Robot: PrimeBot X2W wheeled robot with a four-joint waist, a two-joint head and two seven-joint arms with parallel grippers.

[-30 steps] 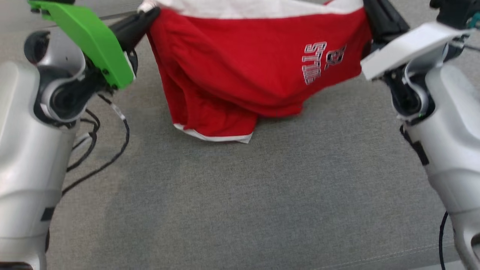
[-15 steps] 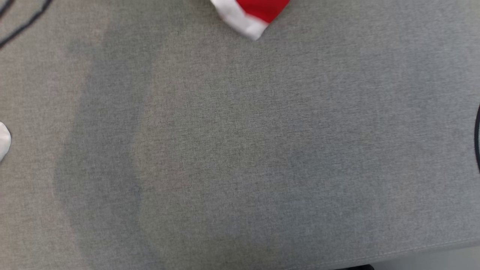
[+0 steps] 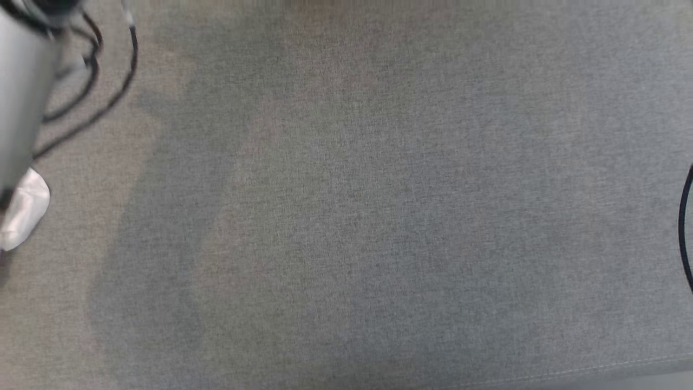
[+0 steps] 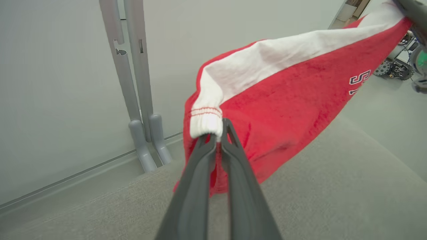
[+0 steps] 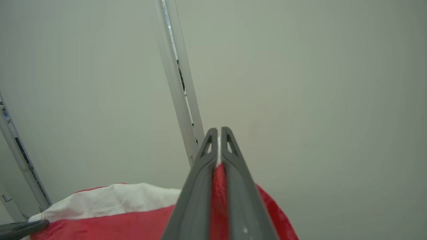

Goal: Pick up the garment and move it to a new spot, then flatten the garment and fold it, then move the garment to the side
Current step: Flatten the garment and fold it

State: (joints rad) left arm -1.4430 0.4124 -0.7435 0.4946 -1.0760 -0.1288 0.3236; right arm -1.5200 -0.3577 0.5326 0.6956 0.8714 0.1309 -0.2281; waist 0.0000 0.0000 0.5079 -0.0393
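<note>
Garment (image 4: 293, 100), red with a white band, is hanging stretched in the air between both grippers, over the grey cloth surface (image 4: 333, 186); whether its lower edge is touching is unclear. The left gripper (image 4: 218, 135) is clenching the white ribbed corner, its fingers reaching toward a pale wall (image 4: 60, 83). The right gripper (image 5: 219, 133) is pinching red fabric, angled up. A pale forearm (image 3: 21, 81) is showing beside dark cables (image 3: 92, 81).
</note>
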